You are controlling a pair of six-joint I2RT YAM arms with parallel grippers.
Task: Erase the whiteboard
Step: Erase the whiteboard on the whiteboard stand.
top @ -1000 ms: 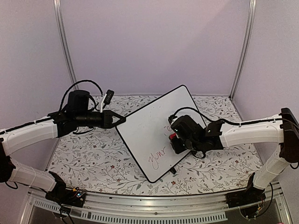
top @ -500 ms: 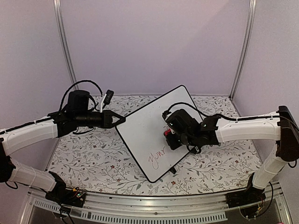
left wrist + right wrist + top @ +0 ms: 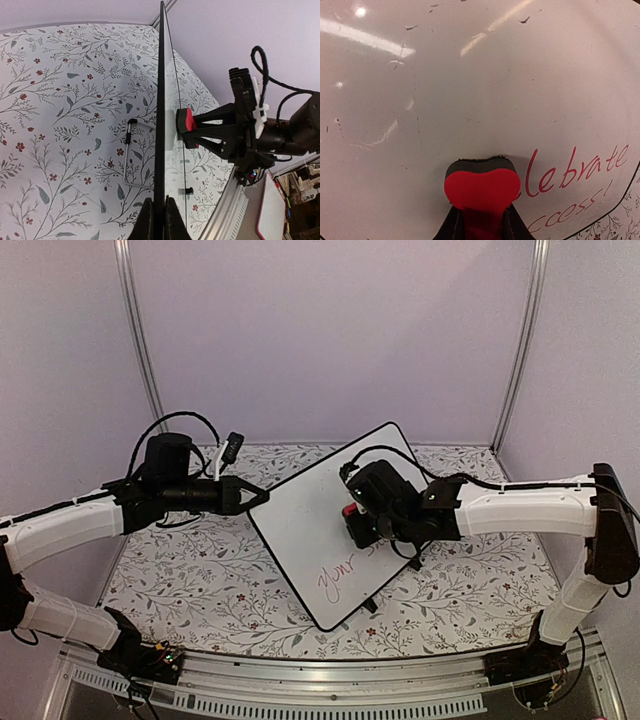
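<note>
You see a table (image 3: 200,580) under a cloth with a flower pattern, and plain purple walls (image 3: 330,330) behind it. The right arm reaches over the whiteboard (image 3: 310,530) and hides part of its face from above. The board is propped at a slant in the middle of the table. It is glossy white with a thin black rim and rounded corners, and red handwriting (image 3: 575,172) sits in its lower part. The left gripper (image 3: 159,204) pinches its edge. The right gripper (image 3: 481,221) is clamped on a red eraser (image 3: 481,190) with a dark pad, which is pressed to the board.
</note>
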